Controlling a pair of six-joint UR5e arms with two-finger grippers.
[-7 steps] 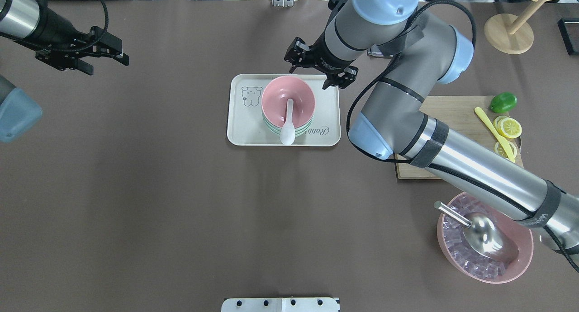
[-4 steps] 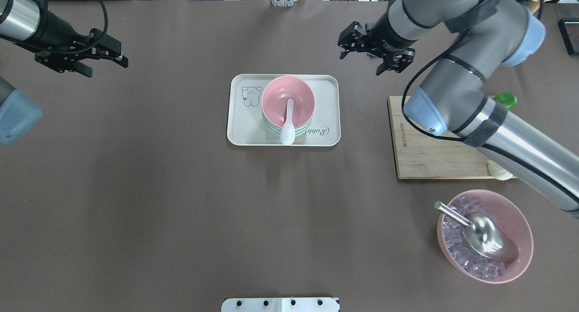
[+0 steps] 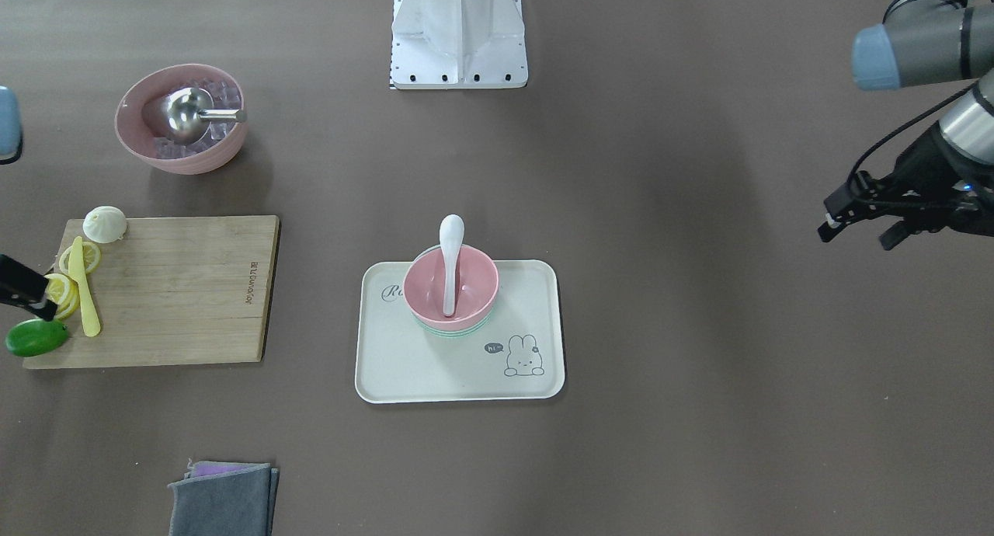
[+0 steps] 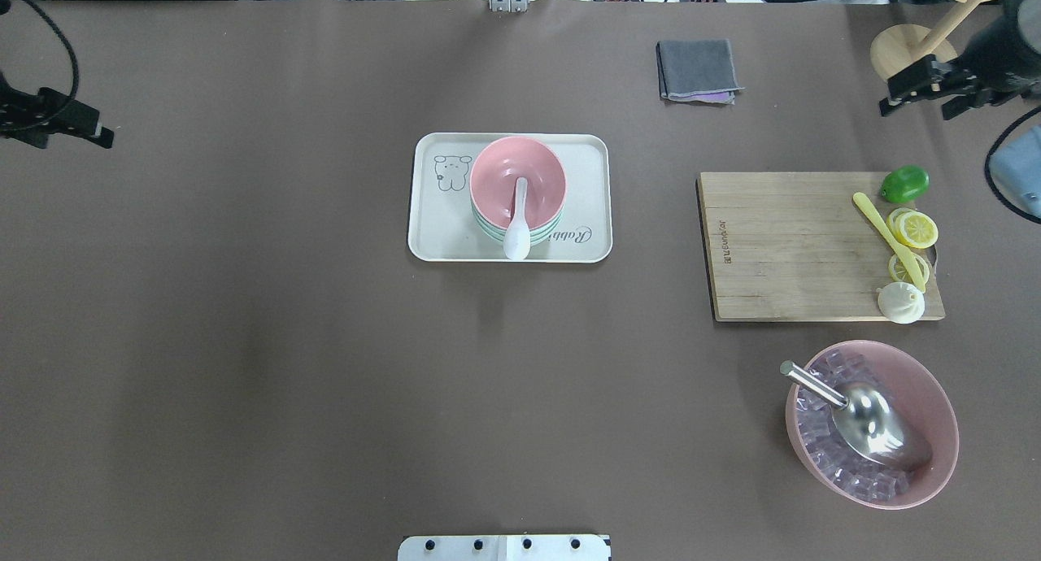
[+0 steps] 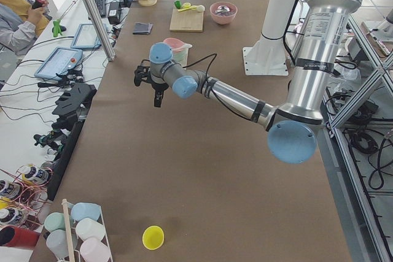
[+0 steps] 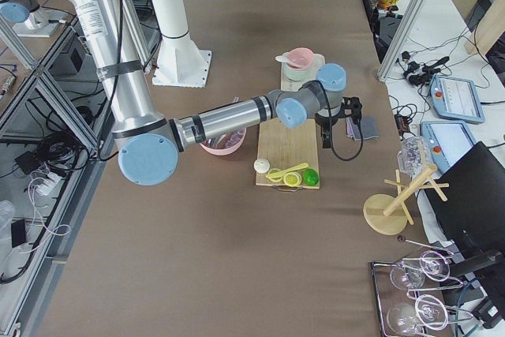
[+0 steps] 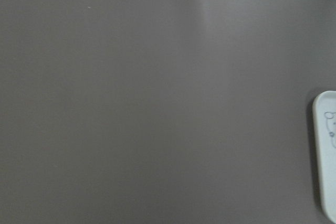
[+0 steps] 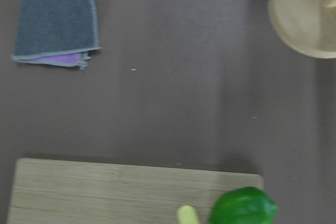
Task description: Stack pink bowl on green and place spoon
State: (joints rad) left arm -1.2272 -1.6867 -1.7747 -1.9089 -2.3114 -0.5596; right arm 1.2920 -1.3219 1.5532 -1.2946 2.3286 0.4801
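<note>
The pink bowl [image 4: 518,175] sits nested in the green bowl [image 4: 486,230], whose rim shows just under it, on the cream tray [image 4: 431,240]. The white spoon [image 4: 517,219] lies in the pink bowl, its scoop end over the near rim. The front view shows the same stack: pink bowl [image 3: 470,283], green bowl rim [image 3: 446,330], spoon [image 3: 450,260]. My left gripper [image 4: 71,138] is open and empty at the far left edge, and it also shows in the front view [image 3: 858,231]. My right gripper [image 4: 921,104] is open and empty at the far right.
A wooden cutting board [image 4: 789,244] with a lime [image 4: 904,184], lemon slices and a yellow knife lies right of the tray. A pink bowl of ice with a metal scoop [image 4: 872,423] stands at the front right. A grey cloth [image 4: 698,71] and a wooden stand [image 4: 912,57] are at the back.
My right arm has swung away from the tray to the far right edge, uncovering the cutting board and cloth. My left gripper has pulled back to the left edge. Bowls and spoon have not moved.
</note>
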